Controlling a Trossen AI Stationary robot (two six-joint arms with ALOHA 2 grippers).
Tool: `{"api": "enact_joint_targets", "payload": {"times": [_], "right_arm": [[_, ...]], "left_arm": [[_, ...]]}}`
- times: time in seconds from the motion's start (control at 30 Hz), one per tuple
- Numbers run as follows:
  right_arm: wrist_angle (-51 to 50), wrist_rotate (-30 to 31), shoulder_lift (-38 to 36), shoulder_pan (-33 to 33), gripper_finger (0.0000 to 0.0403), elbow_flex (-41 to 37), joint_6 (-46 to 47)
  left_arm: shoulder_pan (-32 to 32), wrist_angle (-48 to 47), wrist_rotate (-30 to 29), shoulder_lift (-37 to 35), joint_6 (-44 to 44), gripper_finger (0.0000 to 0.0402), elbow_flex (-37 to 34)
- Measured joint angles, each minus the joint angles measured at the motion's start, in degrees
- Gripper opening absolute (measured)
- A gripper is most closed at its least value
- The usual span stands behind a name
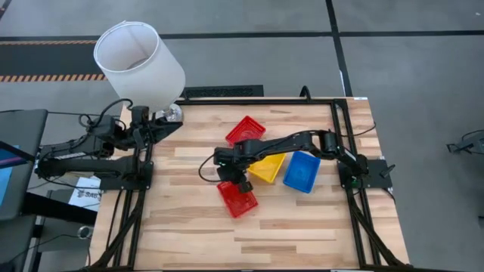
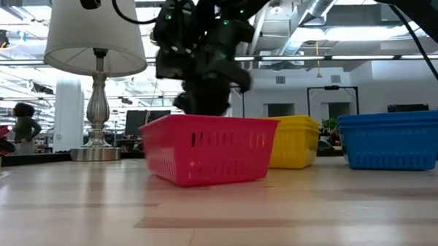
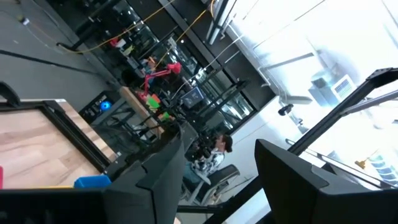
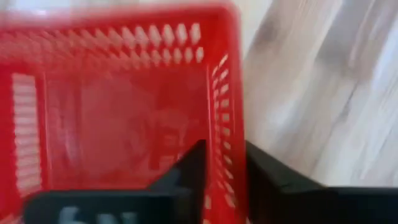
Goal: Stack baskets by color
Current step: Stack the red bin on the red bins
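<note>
Right gripper point(image 4: 221, 165): positioned over the table's centre, its two dark fingers straddling one mesh side wall of the near red rectangular plastic mesh-sided basket point(image 1: 237, 198), one finger inside the tray and one outside; the gap between them is narrow, but whether the wall is already pinched firmly cannot be told. The straddling pose suits lifting the tray by its rim, presumably to carry it to its colour mates. That basket sits flat on the pale wooden plank table point(image 1: 302, 234), slightly askew, nearest the front edge. Just beyond the arm lies the yellow plastic mesh basket stack point(image 1: 267, 168), partly hidden beneath the arm; beside it, toward the right arm's base, stands the blue plastic mesh basket stack point(image 1: 302, 171); how many trays each holds cannot be counted. A second red plastic mesh basket point(image 1: 244, 131) rests farther back, apart from the first, so the reds look not yet united. Left gripper point(image 3: 217, 180): parked at the table's left rear edge, fingers apart, holding nothing. Large white cylindrical lampshade point(image 1: 138, 62): stands off the rear left corner, uninvolved.
</note>
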Motion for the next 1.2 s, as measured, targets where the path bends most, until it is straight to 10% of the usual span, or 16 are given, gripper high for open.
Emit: {"api": "enact_joint_targets", "payload": {"times": [0.17,0.87,1.2], "right_arm": [[-2.0,-0.9,0.5,0.0,0.0015,-0.1,1.6],[-1.4,-0.4,-28.8,-25.0,0.0005,0.0,23.7],[-5.5,-0.7,-27.1,-37.5,0.0005,0.0,29.7]], "left_arm": [[0.0,0.0,0.0,0.0,0.4,0.0185,0.0],[0.0,0.6,-3.4,-1.5,4.0,0.0185,0.0],[0.0,-1.6,-8.0,-1.4,4.0,0.0185,0.0]]}}
